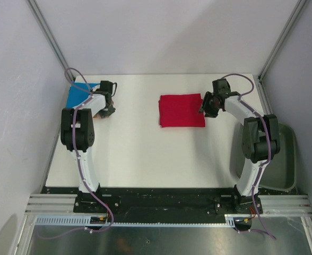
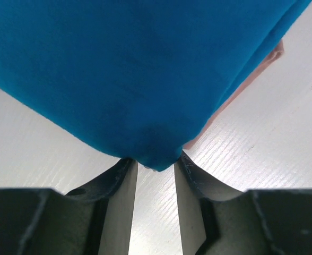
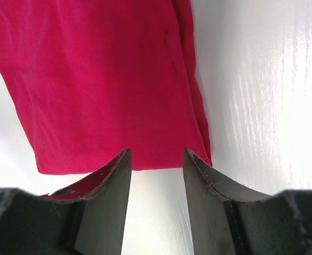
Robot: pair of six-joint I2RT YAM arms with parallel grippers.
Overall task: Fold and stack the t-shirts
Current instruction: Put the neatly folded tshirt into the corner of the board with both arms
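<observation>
Left pincer (image 2: pixel 155 162) straddles corner of the blue t-shirt (image 2: pixel 135 69).

The table (image 1: pixel 145 159) carries a folded t-shirt (image 1: pixel 181 110) a little right of its middle, toward the far edge. A second t-shirt (image 1: pixel 80 94) lies in the far left corner, on top of a third t-shirt (image 2: pixel 265 64) whose edge shows from under it. The left gripper (image 2: pixel 155 162) sits at the second t-shirt's corner, with that corner between the jaws. The right gripper (image 3: pixel 157 154) sits just beside the folded t-shirt's right edge. A bin (image 1: pixel 287 154) stands on the table's right side, beside the right arm.
</observation>
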